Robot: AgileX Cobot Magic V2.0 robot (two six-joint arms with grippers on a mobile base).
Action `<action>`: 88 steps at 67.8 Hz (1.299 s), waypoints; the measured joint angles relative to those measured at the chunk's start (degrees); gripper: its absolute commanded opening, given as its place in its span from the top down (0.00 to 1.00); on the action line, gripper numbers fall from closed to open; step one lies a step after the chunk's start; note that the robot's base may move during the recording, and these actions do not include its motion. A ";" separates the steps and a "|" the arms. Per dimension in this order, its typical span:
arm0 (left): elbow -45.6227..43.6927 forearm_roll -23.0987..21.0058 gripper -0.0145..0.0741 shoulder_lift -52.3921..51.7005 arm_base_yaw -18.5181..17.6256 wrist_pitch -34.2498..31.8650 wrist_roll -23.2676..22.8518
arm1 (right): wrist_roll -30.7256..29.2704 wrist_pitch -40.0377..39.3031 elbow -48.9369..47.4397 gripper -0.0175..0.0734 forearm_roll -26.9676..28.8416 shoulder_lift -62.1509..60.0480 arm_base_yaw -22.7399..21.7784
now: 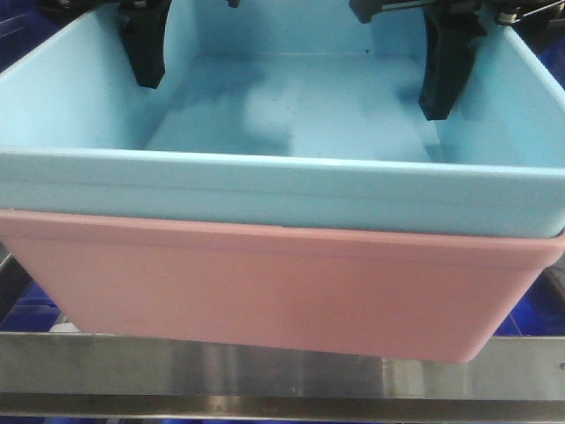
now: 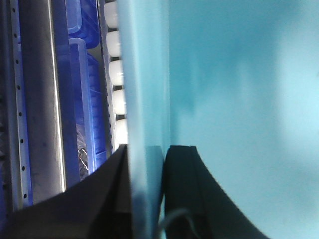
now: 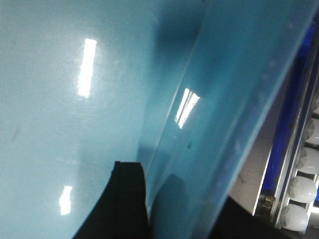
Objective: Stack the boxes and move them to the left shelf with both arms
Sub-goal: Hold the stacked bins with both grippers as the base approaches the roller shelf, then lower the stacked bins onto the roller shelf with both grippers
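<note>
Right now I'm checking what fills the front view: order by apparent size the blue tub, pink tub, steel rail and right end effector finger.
1. Blue tub
2. Pink tub, partly hidden; near-camera, so actual tub sizes unsure
3. Steel rail
4. Right end effector finger

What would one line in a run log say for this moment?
blue box nested in pink box | left end effector clamps blue wall | right end effector straddles wall, grip unclear | white rollers beside

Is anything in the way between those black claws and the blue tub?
Nothing visible. The left end effector already straddles the blue tub wall, a finger on each side. The right end effector does likewise. The blue tub sits nested in the pink tub.
</note>
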 measured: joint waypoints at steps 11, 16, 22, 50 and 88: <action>0.00 0.00 0.84 0.00 0.00 -0.10 0.00 | 0.00 0.00 0.00 0.75 0.00 0.00 0.00; 0.00 0.00 0.84 0.00 0.00 -0.10 0.00 | 0.00 0.00 0.00 0.75 0.00 0.00 0.00; 0.00 0.00 0.84 0.00 0.00 -0.10 0.00 | 0.00 0.00 0.00 0.75 -0.23 0.00 0.00; 0.00 -1.35 0.84 0.00 1.96 -6.06 0.00 | -0.47 -2.96 -0.34 0.75 0.76 0.00 -5.14; -0.24 -3.84 0.84 4.09 11.24 -16.65 0.00 | -6.74 -6.88 -12.88 0.75 0.53 10.99 -8.35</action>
